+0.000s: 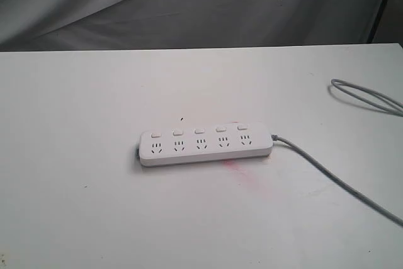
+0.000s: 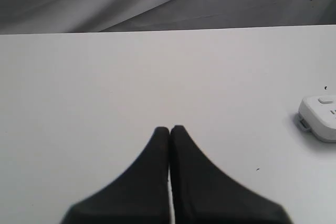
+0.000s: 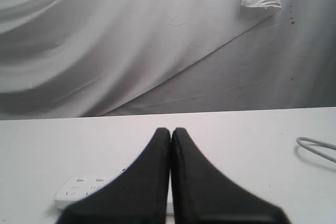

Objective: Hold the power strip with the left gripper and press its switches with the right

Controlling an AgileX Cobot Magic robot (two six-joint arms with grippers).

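Left pincer [image 2: 169, 128] and right pincer [image 3: 171, 129], both black two-fingered claws, were closed tight and held nothing. Each was apart from the long flat white plastic power strip [image 1: 206, 143]. It lay on the white worktop [image 1: 75, 155], five small white switches [image 1: 199, 131] in a row and its grey cord [image 1: 334, 174] trailing from one end.

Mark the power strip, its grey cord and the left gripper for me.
power strip [image 1: 206, 145], exterior view, middle of its top face.
grey cord [image 1: 327, 172], exterior view, stretch leaving the strip's end.
left gripper [image 2: 169, 129], left wrist view, between its shut fingertips.
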